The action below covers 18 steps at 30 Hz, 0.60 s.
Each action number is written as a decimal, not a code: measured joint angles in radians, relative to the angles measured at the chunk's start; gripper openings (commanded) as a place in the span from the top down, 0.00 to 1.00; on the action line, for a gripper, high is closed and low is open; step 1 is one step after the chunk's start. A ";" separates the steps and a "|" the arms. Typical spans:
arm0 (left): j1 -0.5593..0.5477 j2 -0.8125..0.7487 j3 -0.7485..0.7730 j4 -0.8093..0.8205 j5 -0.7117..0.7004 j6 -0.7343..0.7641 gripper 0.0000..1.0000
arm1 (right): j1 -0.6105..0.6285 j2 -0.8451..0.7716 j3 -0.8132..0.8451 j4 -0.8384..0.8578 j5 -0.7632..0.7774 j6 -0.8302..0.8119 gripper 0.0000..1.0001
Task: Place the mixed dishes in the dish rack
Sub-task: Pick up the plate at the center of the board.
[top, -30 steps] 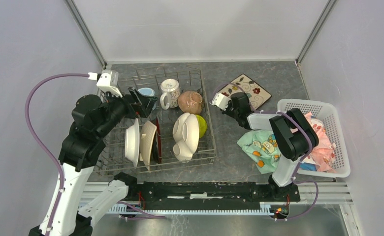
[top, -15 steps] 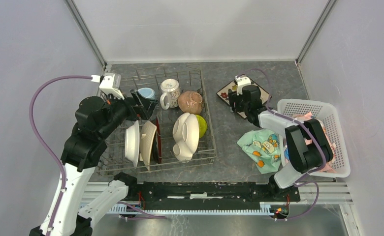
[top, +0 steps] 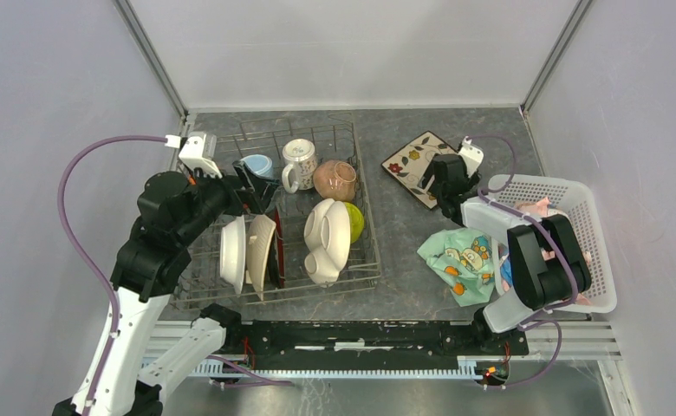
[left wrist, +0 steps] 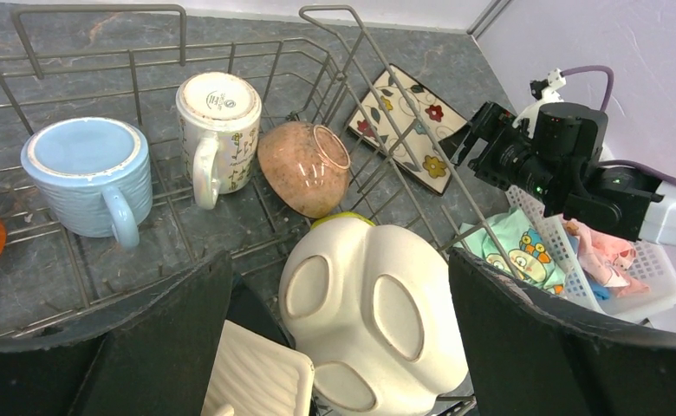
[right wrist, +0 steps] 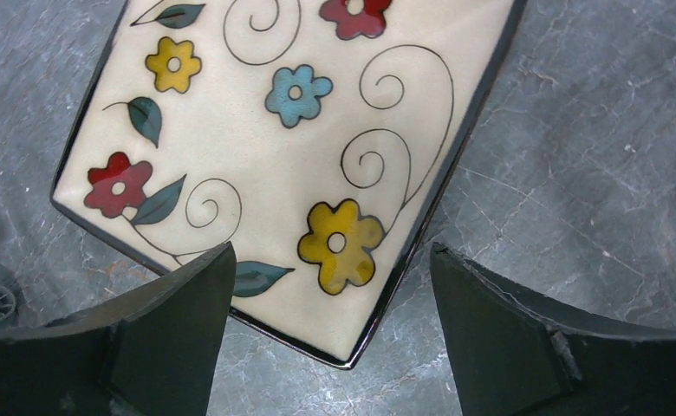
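I am counting in the grey wire dish rack (top: 269,130): light-blue mug (top: 256,163) and white patterned mug (top: 299,161) sitting at the back, tan bowl (top: 334,180) lying on its side, cream three-section plate (top: 326,241) standing on edge against the lime-green bowl (top: 355,221). Flowered square plate (top: 419,156) is lying flat outside, to the right.

Red, yellow and blue flowers with dark swirls are being displayed on the cream, black-rimmed square plate (right wrist: 291,165). Small floral sprigs are being shown on the white mug (left wrist: 222,139), cartoon figures on the teal cloth (top: 456,256).
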 measured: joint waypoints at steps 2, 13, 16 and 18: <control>0.000 -0.001 0.000 0.000 0.000 0.000 0.01 | -0.006 0.001 -0.007 0.000 0.008 0.033 0.12; 0.000 -0.002 -0.005 0.000 0.000 0.000 0.00 | -0.009 0.043 -0.027 0.001 0.034 0.126 0.07; 0.000 -0.002 -0.009 0.000 0.000 0.000 0.00 | -0.013 0.048 -0.038 0.010 0.033 0.135 0.08; 0.000 0.000 -0.010 0.000 0.000 0.000 0.00 | -0.017 0.056 -0.041 0.025 0.031 0.139 0.09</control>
